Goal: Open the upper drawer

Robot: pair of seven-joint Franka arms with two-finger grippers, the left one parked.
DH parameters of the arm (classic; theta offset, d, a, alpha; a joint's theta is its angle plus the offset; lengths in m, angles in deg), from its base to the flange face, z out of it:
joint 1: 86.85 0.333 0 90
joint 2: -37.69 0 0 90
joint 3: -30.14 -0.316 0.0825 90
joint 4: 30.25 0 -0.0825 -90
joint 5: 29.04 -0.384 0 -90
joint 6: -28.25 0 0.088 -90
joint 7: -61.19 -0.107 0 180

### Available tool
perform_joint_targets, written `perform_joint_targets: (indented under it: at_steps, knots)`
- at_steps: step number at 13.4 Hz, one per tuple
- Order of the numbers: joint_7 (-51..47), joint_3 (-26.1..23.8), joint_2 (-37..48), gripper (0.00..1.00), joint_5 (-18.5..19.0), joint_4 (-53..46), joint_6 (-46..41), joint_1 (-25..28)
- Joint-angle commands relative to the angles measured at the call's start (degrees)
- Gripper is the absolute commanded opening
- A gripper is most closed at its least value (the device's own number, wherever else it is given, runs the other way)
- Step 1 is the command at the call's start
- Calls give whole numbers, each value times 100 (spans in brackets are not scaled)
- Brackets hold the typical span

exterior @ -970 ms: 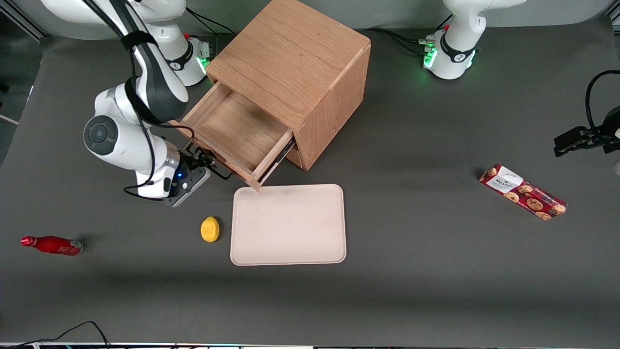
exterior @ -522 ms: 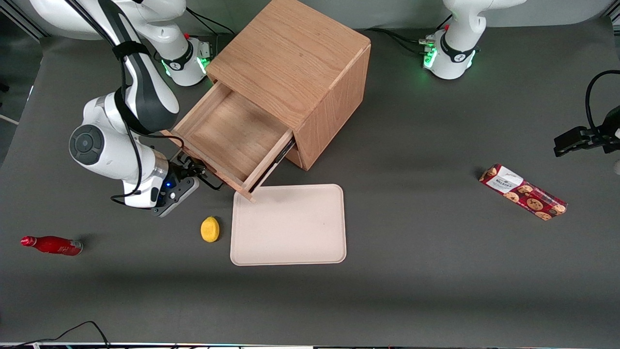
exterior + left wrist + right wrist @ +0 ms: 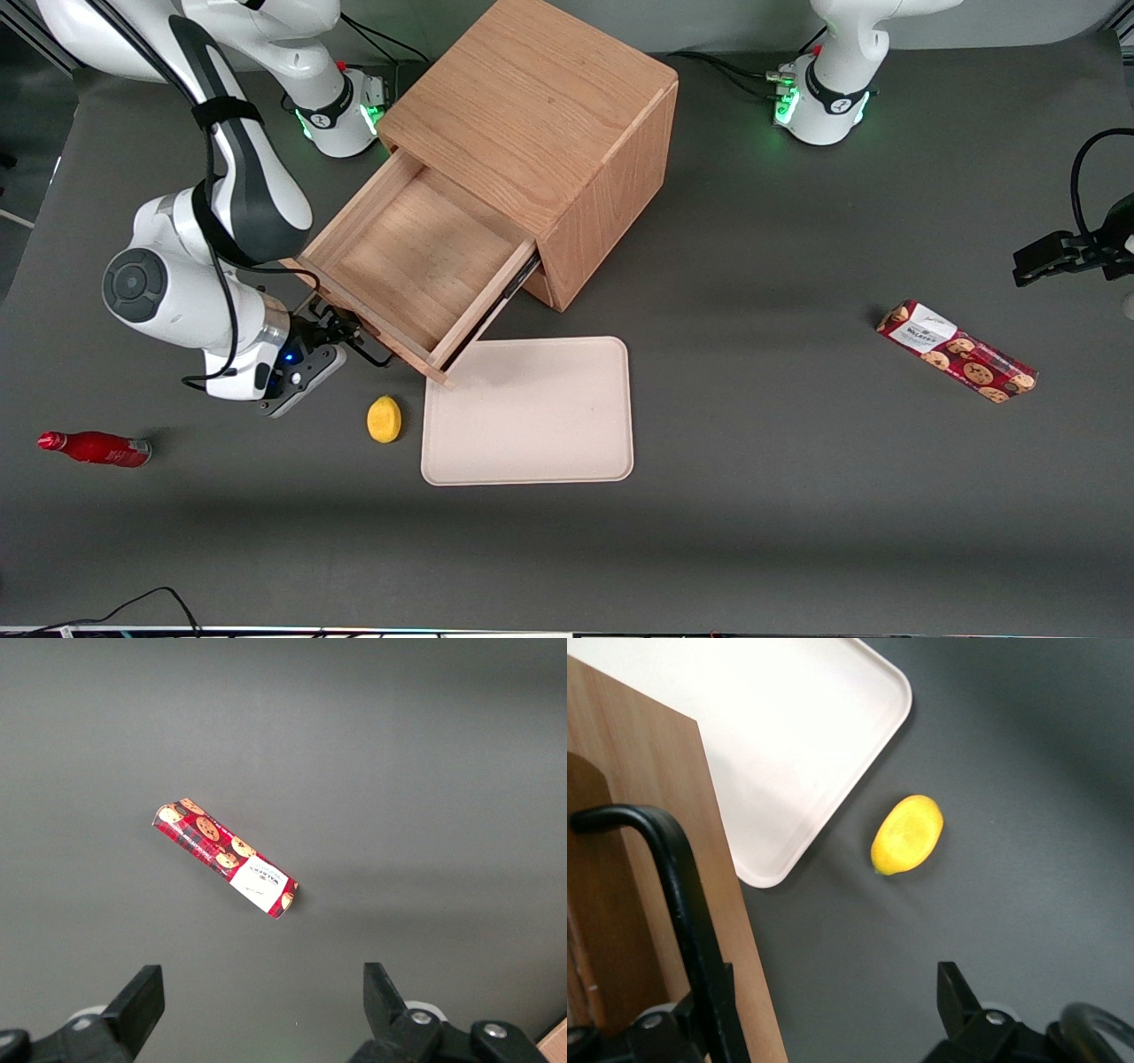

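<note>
The upper drawer of the oak cabinet stands pulled far out, and its inside is bare wood. My right gripper is in front of the drawer, at its black bar handle. In the right wrist view the handle runs along the light-oak drawer front and lies against one finger. The other finger stands wide apart over the bare table. The gripper is open, hooked on the handle and not clamped on it.
A beige tray lies just nearer the front camera than the drawer's corner, with a yellow lemon beside it. A red bottle lies toward the working arm's end. A cookie pack lies toward the parked arm's end.
The drawer has slid farther out of the cabinet. My gripper has moved with the handle, away from the cabinet and toward the front camera.
</note>
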Motion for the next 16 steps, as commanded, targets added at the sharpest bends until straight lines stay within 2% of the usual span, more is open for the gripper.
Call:
perform_joint_targets:
  at_steps: [1, 8, 16]
  knots:
    - [88, 18, -255, 100, 195, -183, 44, -11]
    - [61, 18, -107, 100, 186, -209, -34, -37]
    - [61, -17, 78, 100, 142, -526, -711, -63]
